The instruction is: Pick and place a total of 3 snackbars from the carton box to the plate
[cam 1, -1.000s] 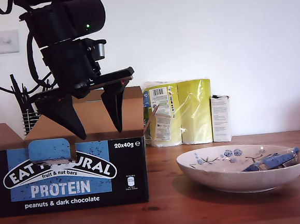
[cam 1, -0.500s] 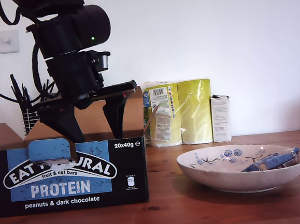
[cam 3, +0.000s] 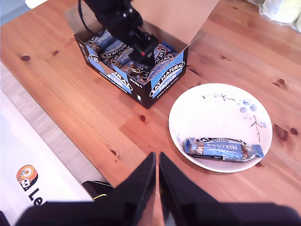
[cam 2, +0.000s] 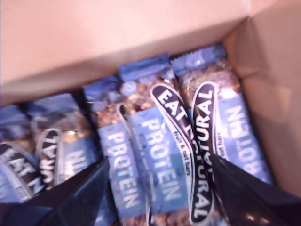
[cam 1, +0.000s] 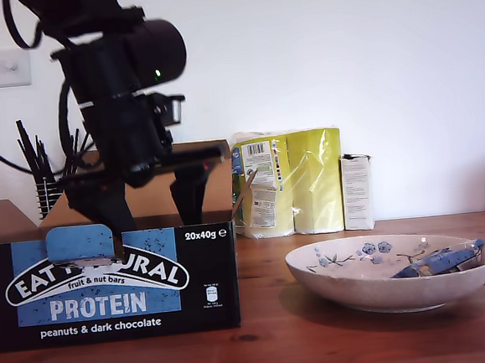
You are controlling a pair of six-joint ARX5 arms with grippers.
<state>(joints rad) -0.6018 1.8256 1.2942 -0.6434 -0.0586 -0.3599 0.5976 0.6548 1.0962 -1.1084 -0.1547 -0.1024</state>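
Several snackbars lie packed side by side in the carton box, which stands at the exterior view's left on the wooden table. My first gripper reaches down into the open top of that box with its jaws spread wide. In the first wrist view its two dark fingers straddle a couple of bars lying label up, and I cannot tell whether the tips touch a wrapper. Further back, toward the middle of the exterior view, a yellow pack of paper rolls stands with a small white carton just beside it. At the exterior view's right sits the plate, apart from the box, with one snackbar lying in it near its right rim. My second gripper hangs high above the table, looking down on box and plate, its jaws pressed almost together with nothing between them.
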